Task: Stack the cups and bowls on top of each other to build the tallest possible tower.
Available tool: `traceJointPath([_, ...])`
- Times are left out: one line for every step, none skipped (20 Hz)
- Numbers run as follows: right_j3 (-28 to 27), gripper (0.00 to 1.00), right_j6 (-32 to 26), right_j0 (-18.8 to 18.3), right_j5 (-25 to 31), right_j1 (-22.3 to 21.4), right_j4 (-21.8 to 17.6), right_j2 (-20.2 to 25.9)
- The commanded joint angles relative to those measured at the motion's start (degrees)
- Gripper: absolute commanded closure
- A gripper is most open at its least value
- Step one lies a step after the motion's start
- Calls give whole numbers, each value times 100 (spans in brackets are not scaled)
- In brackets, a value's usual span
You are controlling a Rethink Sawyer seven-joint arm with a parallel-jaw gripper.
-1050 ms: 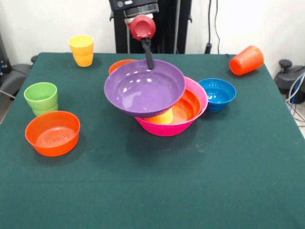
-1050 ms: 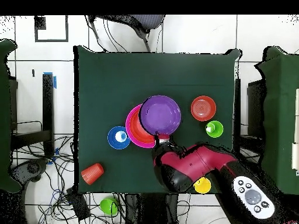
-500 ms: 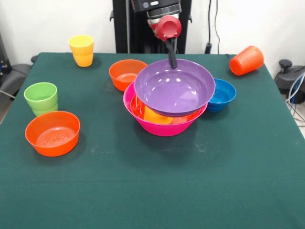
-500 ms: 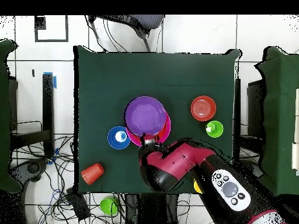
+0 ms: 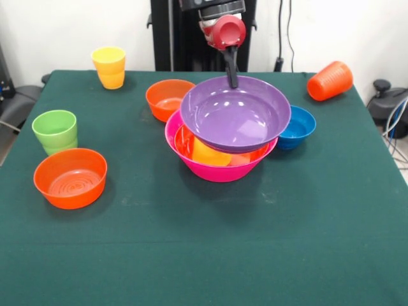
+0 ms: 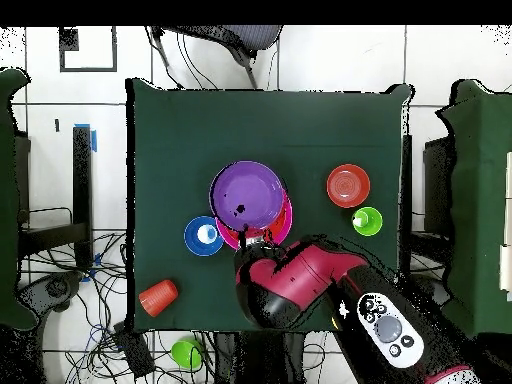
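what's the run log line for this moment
pincer: shut on purple bowl rim | purple bowl: held over pink bowl | orange cup: on its side

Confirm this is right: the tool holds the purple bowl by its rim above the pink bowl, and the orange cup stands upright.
Wrong on one point: the front view shows the orange cup lying on its side. The tool does hold the purple bowl by its rim above the pink bowl.
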Motion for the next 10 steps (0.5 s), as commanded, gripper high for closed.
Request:
traceJointPath([55, 100, 665, 99, -80, 81, -360, -253])
traceJointPath([61, 100, 649, 82, -77, 77, -352, -235])
traceJointPath([59, 100, 635, 83, -71, 64, -353, -228])
traceJointPath([64, 100, 624, 77, -61, 52, -342, -214])
traceJointPath([64, 100, 574, 43, -21, 52, -331, -173])
traceJointPath([66, 100, 564, 30, -11, 51, -321, -158])
traceJointPath([58, 100, 531, 4, 19, 71, -318, -138])
traceJointPath([62, 100, 521, -18, 28, 82, -305, -119])
traceJointPath([73, 100, 472, -80, 70, 89, -271, -62])
traceJointPath([78, 100, 444, -102, 94, 97, -267, -43])
